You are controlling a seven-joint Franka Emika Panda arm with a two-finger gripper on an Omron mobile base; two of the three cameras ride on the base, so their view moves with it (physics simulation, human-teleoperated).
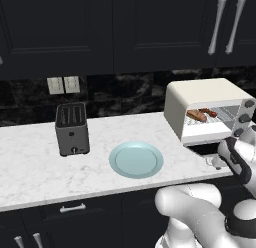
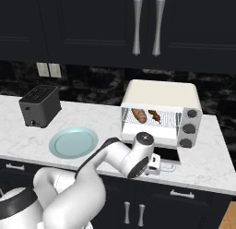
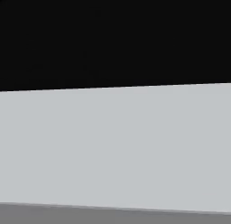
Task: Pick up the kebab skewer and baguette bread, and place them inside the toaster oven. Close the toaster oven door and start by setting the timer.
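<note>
The cream-white toaster oven (image 1: pixel 200 94) (image 2: pixel 161 92) stands at the right of the counter. Its door (image 1: pixel 205 149) (image 2: pixel 169 154) is folded down flat. On the wire rack inside lie the golden-brown baguette bread (image 1: pixel 196 115) (image 2: pixel 138 115) and, to its right, the red-brown kebab skewer (image 1: pixel 209 112) (image 2: pixel 154 116). My gripper (image 1: pixel 216 162) (image 2: pixel 154 165) is low at the front edge of the lowered door, beside its silver handle (image 2: pixel 168 167). It is open and holds nothing. In the hand view a dark surface (image 3: pixel 113 38) lies very close above a pale grey one.
Three knobs (image 2: pixel 188 128) run down the oven's right side. A pale blue plate (image 1: pixel 136 159) (image 2: pixel 73 142) lies on the white marble counter (image 1: pixel 30 162). The dark grey slot toaster (image 1: pixel 72 129) (image 2: pixel 40 105) stands left of it. Dark cabinets hang above.
</note>
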